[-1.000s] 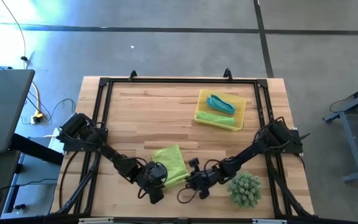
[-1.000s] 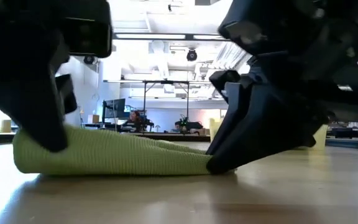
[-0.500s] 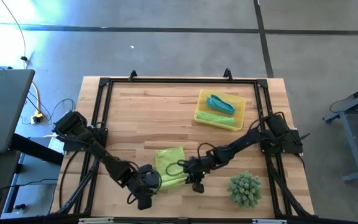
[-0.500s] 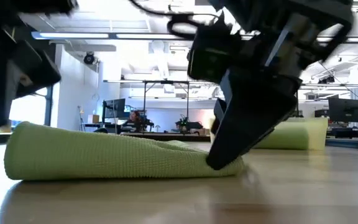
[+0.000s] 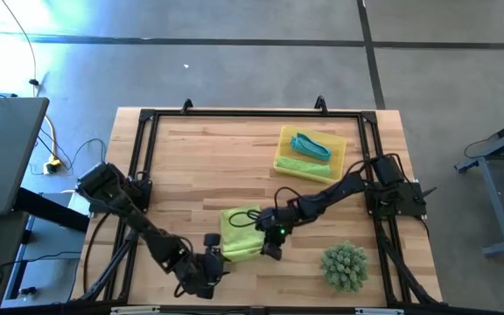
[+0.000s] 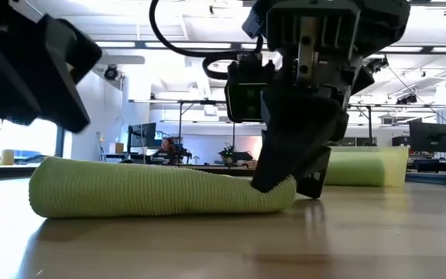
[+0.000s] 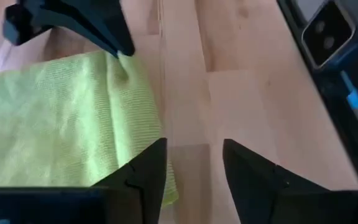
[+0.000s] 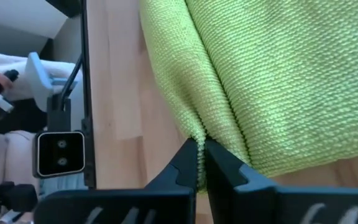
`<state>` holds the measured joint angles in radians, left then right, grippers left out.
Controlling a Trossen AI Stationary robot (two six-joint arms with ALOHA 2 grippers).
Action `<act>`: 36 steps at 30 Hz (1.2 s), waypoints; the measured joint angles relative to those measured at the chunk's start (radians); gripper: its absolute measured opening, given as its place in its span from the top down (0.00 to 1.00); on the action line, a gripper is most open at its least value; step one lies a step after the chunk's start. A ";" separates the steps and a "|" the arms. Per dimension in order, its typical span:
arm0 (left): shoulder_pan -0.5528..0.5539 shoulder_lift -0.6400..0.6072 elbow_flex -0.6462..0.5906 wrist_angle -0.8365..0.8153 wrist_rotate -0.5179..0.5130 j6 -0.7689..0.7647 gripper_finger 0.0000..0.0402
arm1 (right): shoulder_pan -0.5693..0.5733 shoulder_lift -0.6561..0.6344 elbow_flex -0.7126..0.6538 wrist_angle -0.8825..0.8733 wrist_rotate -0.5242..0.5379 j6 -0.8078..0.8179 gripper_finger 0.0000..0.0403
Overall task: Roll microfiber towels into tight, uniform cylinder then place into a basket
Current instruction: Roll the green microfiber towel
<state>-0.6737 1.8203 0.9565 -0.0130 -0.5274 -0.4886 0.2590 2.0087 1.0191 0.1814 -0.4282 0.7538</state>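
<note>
Starting at the table's left, the left arm reaches in from the left rail and its left gripper (image 5: 206, 267) sits near the front edge, just beside the front-left corner of the loose lime-green towel (image 5: 240, 232); its fingers stand apart with bare wood between them, and its wrist view shows the towel edge only brushing one fingertip, so it holds nothing. Next comes the towel itself, lying on the wooden table (image 5: 199, 166) at front centre, folded or partly rolled into a thick band; from table height it reads as a low, soft log, thicker at its far-left end and flattened where it is gripped. Its long axis, judging from the high view, runs roughly from front to back of the table, tilted a little. At the towel's right side the right gripper (image 5: 272, 234) has its fingers pressed together on a pinched ridge of the cloth, which its wrist view shows plainly. Further right and toward the back sits the yellow basket (image 5: 282, 160), already holding a teal towel (image 5: 311, 147) and a second lime-green towel (image 5: 303, 169), both rolled. A spiky green plant (image 5: 346, 265) stands at the front right. The basket lies back and to the right of the loose towel, on the right arm's side, so that arm is the nearer one for carrying the roll over.
</note>
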 joint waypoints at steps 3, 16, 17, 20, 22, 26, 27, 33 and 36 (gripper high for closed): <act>0.012 0.025 0.000 0.019 -0.008 0.048 0.61 | -0.008 0.000 0.000 -0.001 -0.003 0.003 1.00; 0.050 0.108 0.001 -0.056 -0.061 0.028 0.59 | -0.010 0.000 0.000 0.005 -0.014 -0.001 1.00; 0.053 0.111 0.001 -0.059 -0.056 -0.010 0.59 | -0.010 -0.001 0.000 0.007 -0.019 -0.016 0.99; 0.065 0.110 0.004 -0.070 -0.014 -0.155 0.62 | -0.011 -0.017 -0.003 0.001 -0.034 -0.081 0.98; 0.068 0.109 0.005 -0.069 -0.003 -0.274 0.67 | -0.012 -0.042 -0.004 -0.017 -0.020 -0.152 0.96; 0.064 0.109 0.003 -0.071 -0.005 -0.401 0.80 | -0.009 -0.107 -0.003 -0.042 0.038 -0.313 0.93; 0.062 0.109 0.003 -0.068 0.000 -0.430 0.84 | -0.007 -0.120 -0.003 -0.053 0.056 -0.356 0.93; 0.060 0.110 0.003 -0.043 0.087 -0.552 0.98 | 0.035 -0.224 -0.003 -0.170 0.210 -0.638 0.88; 0.067 0.110 0.002 -0.009 0.157 -0.566 0.98 | 0.084 -0.255 -0.003 -0.202 0.292 -0.786 0.84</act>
<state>-0.6065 1.9305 0.9588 -0.0216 -0.3700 -1.0546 0.3430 1.7538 1.0164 -0.0204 -0.1361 -0.0327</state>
